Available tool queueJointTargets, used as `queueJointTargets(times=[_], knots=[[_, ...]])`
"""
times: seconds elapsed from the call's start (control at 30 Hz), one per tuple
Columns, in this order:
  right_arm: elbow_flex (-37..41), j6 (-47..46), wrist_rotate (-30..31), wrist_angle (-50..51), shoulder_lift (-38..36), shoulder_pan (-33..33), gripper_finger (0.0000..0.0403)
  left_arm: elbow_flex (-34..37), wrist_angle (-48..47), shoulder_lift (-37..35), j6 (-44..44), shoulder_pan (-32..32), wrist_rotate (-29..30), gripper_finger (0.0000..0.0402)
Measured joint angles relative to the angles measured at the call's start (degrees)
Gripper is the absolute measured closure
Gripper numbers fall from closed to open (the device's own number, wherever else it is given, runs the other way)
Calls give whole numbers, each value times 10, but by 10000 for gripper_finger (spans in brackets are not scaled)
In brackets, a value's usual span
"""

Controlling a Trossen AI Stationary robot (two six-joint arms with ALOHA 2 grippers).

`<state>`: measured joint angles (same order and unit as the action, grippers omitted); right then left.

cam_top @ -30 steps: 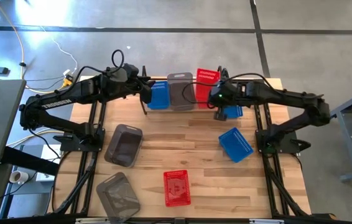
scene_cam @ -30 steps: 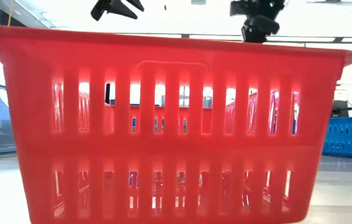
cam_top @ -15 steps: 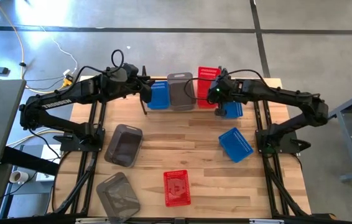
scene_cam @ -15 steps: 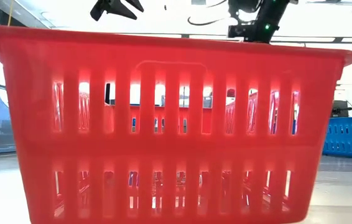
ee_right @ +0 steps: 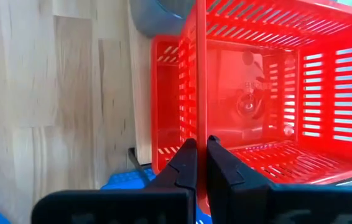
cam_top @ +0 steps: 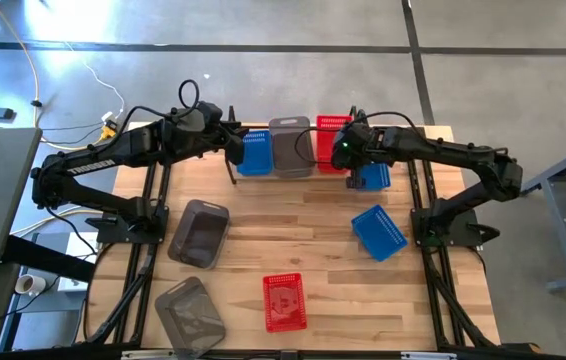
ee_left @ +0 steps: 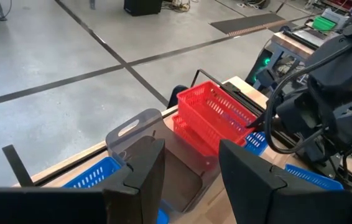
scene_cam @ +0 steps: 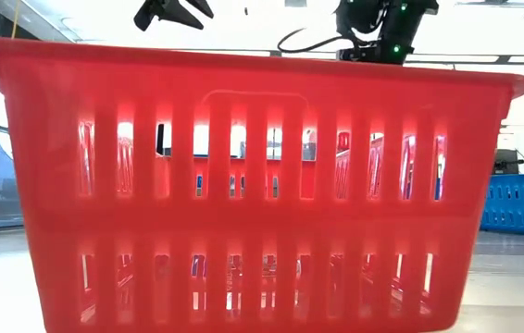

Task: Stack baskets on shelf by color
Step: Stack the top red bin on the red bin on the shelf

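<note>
Right wrist view shows my right gripper (ee_right: pixel 201 149) pinched on the rim of a red basket (ee_right: pixel 269 81), held over another red basket (ee_right: pixel 166 106) on the shelf (cam_top: pixel 231 172). My left gripper (ee_left: pixel 191 165), fingers apart, hovers by the grey basket (ee_left: pixel 157 146).

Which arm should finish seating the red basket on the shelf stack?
Right. The right gripper already pinches the upper red basket's wall over the lower red basket; the left gripper hangs open near the grey basket.

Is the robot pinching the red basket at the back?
Yes. The right end effector is shut on the red basket, its fingers clamping the rim, above another red basket.
</note>
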<state>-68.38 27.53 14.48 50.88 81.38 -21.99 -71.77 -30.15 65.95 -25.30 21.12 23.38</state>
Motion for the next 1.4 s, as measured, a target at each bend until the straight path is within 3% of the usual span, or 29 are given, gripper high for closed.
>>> queueJointTargets(times=[0.47,0.6,1.03,1.4], knots=[[0,-7,-62,9,4,-15,403,0,0,0,0,0,0,261],[0,-8,-32,10,15,-23,403,0,0,0,0,0,0,261],[0,14,-33,8,38,-25,402,0,0,0,0,0,0,261],[0,12,-20,2,38,-25,331,0,0,0,-1,0,0,261]])
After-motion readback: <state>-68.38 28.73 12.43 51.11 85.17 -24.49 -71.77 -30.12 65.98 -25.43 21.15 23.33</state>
